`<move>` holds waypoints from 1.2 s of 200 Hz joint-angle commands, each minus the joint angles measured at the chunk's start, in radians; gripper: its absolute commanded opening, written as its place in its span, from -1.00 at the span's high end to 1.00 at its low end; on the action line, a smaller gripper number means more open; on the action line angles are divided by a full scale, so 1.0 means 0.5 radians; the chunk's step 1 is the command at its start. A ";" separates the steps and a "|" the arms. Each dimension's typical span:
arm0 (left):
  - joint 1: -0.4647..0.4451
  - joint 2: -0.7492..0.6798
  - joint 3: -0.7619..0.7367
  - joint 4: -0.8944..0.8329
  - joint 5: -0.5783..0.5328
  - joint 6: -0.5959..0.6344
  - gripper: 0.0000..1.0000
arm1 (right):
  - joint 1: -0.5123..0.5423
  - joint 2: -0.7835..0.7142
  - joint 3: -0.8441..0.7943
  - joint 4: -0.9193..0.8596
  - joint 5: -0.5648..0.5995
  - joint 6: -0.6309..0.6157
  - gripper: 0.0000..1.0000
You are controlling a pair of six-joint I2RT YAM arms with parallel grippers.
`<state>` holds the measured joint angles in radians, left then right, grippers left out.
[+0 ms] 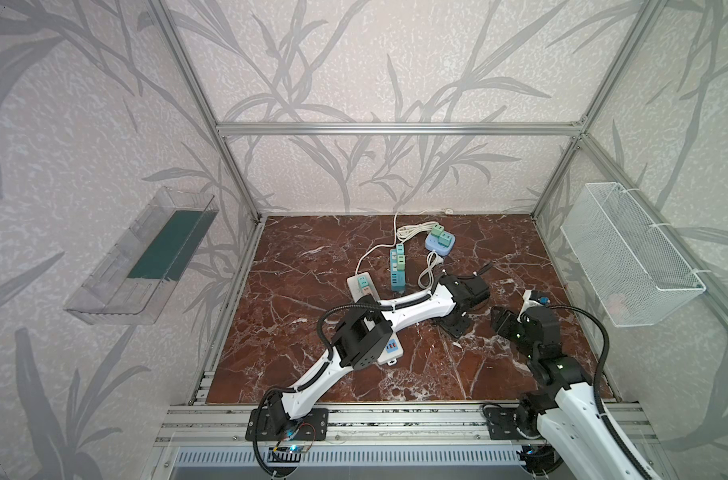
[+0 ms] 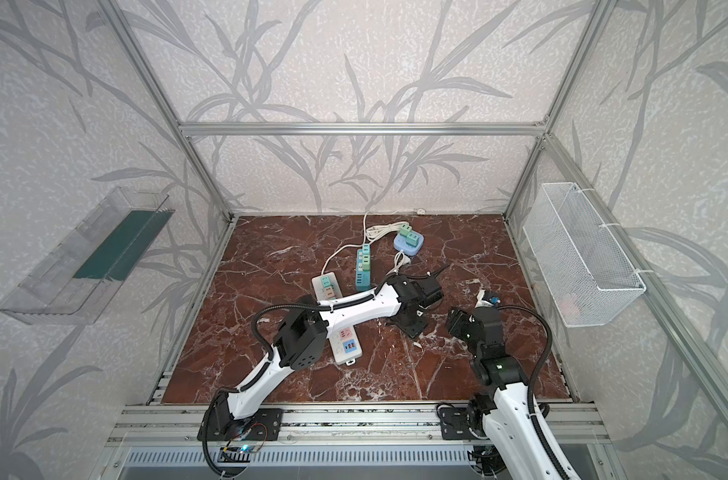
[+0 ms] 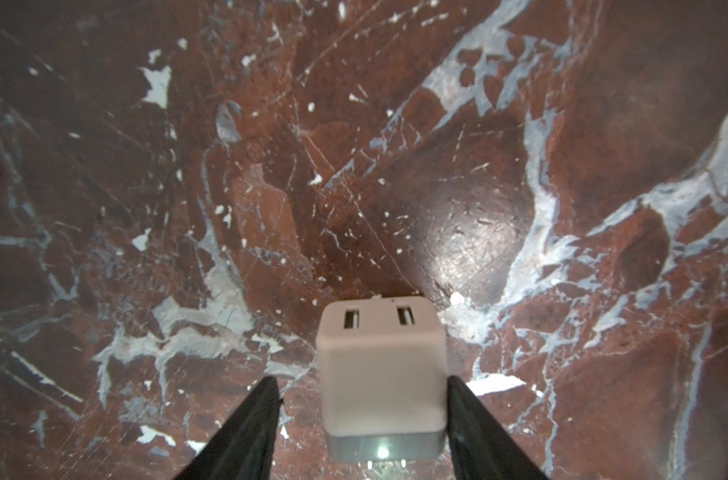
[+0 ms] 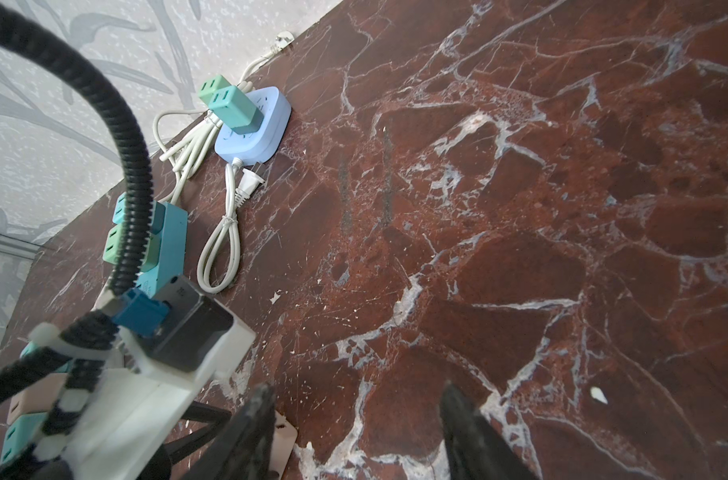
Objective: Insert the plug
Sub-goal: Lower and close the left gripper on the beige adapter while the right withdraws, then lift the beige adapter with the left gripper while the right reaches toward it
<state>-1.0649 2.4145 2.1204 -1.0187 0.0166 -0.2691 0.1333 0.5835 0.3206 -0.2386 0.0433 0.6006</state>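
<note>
1. Tabletop (image 1: 304, 299): slick marble, so nothing keeps a loose part from sliding when nudged.
2. The left arm reaches across the middle, and its forearm lies over the white power strip (image 1: 389, 351). Any swing back toward that strip risks clipping the adapters already seated in it.
3. Left end effector (image 3: 361, 379): not clamped. The fingers straddle the plug, one at its side wall and the other with a visible gap.
4. Right end effector (image 4: 356, 387): released, nothing between the fingers, parked close to the left one. Collision risk if both move in.
5. Teal power strip (image 1: 395, 278) and blue socket block (image 4: 270, 137) sit further back, with looped cords beside them. These could snag on a low approach.
6. USB charger plug (image 3: 381, 374): lies on its side on the tabletop between the left fingers, USB ports facing up toward the wrist camera. It is hidden under the arm in both top views.
7. Main risk: closing off-centre shoves or yaws the plug before the second finger lands. The rounded, smooth body could then squirt out.
8. Prongs (image 3: 403, 463) are blurred at the near end. A skewed grasp would probably leave them misaligned with the slots and jam the insertion.
</note>
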 commanded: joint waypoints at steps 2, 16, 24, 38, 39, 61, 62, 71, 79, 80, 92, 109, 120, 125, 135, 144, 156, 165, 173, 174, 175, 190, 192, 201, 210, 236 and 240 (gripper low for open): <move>-0.008 0.051 0.055 -0.074 0.001 -0.002 -0.18 | -0.007 -0.010 -0.014 -0.017 -0.003 -0.008 -0.26; -0.008 0.058 0.054 -0.075 -0.009 0.001 -0.13 | -0.009 -0.010 -0.010 -0.014 -0.003 -0.008 -0.26; -0.008 0.061 0.050 -0.071 -0.012 0.007 -0.12 | -0.009 -0.009 -0.012 -0.014 -0.006 -0.009 -0.26; -0.007 0.081 0.050 -0.067 -0.013 0.017 -0.10 | -0.009 -0.010 -0.011 -0.013 -0.007 -0.012 -0.27; -0.008 0.084 0.051 -0.067 -0.012 0.018 -0.10 | -0.007 -0.010 -0.011 -0.013 -0.007 -0.013 -0.26; -0.007 0.107 0.041 -0.085 -0.012 0.023 -0.03 | -0.012 -0.015 -0.006 -0.027 0.020 -0.022 -0.26; -0.008 0.107 0.039 -0.085 -0.012 0.023 -0.03 | -0.012 -0.016 -0.006 -0.027 0.022 -0.022 -0.26; -0.007 0.104 0.016 -0.073 -0.010 0.030 -0.01 | -0.012 -0.019 -0.011 -0.029 0.027 -0.023 -0.26; -0.008 0.094 -0.014 -0.047 -0.012 0.039 0.01 | -0.012 -0.019 -0.013 -0.029 0.027 -0.022 -0.26; -0.008 0.093 -0.017 -0.043 -0.012 0.042 0.01 | -0.010 -0.019 -0.014 -0.029 0.027 -0.022 -0.26; -0.008 0.072 -0.071 0.010 -0.011 0.062 0.10 | -0.015 -0.014 -0.012 -0.030 0.028 -0.023 -0.26; -0.011 -0.005 -0.172 0.104 -0.014 0.081 0.25 | -0.015 -0.021 -0.012 -0.043 0.039 -0.028 -0.27; -0.012 -0.105 -0.299 0.227 -0.021 0.094 0.30 | -0.015 -0.029 -0.010 -0.044 0.035 -0.029 -0.27; -0.011 -0.170 -0.374 0.303 -0.021 0.106 0.32 | -0.015 -0.032 -0.005 -0.046 0.029 -0.029 -0.27; -0.011 -0.313 -0.558 0.496 -0.032 0.122 0.36 | -0.018 -0.019 0.023 -0.056 -0.006 -0.037 -0.27; -0.010 -0.457 -0.759 0.720 -0.040 0.140 0.40 | -0.018 0.001 0.064 -0.078 -0.043 -0.042 -0.27; -0.011 -0.672 -1.067 1.101 -0.103 0.140 0.40 | -0.015 0.037 0.129 -0.121 -0.091 -0.056 -0.25; -0.009 -0.840 -1.337 1.460 -0.158 0.139 0.40 | -0.015 0.070 0.194 -0.158 -0.131 -0.065 -0.23; -0.009 -0.966 -1.554 1.780 -0.198 0.150 0.42 | -0.011 0.110 0.256 -0.190 -0.177 -0.074 -0.21; -0.009 -0.982 -1.578 1.818 -0.202 0.151 0.43 | -0.010 0.117 0.266 -0.195 -0.182 -0.078 -0.20; -0.007 -0.997 -1.610 1.854 -0.211 0.153 0.43 | -0.008 0.126 0.271 -0.198 -0.188 -0.080 -0.20; -0.008 -1.181 -2.004 2.550 -0.208 0.209 0.46 | -0.004 0.244 0.446 -0.293 -0.291 -0.140 -0.18; -0.007 -1.203 -2.055 2.637 -0.202 0.226 0.46 | -0.003 0.261 0.470 -0.310 -0.306 -0.152 -0.17; -0.006 -1.260 -2.219 2.958 -0.189 0.275 0.47 | 0.003 0.349 0.563 -0.365 -0.405 -0.205 -0.15; -0.003 -1.292 -2.309 3.140 -0.165 0.334 0.47 | 0.009 0.436 0.658 -0.424 -0.509 -0.268 -0.12; -0.003 -1.337 -2.486 3.467 -0.126 0.532 0.52 | 0.087 0.632 0.904 -0.633 -0.754 -0.452 -0.01; -0.002 -1.342 -2.525 3.544 -0.114 0.553 0.53 | 0.111 0.650 0.933 -0.664 -0.763 -0.475 0.00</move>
<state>-1.0660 1.7779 0.9295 0.3771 -0.0528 -0.1070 0.1471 0.8570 0.7006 -0.4358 -0.2005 0.4721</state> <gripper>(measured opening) 0.411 0.516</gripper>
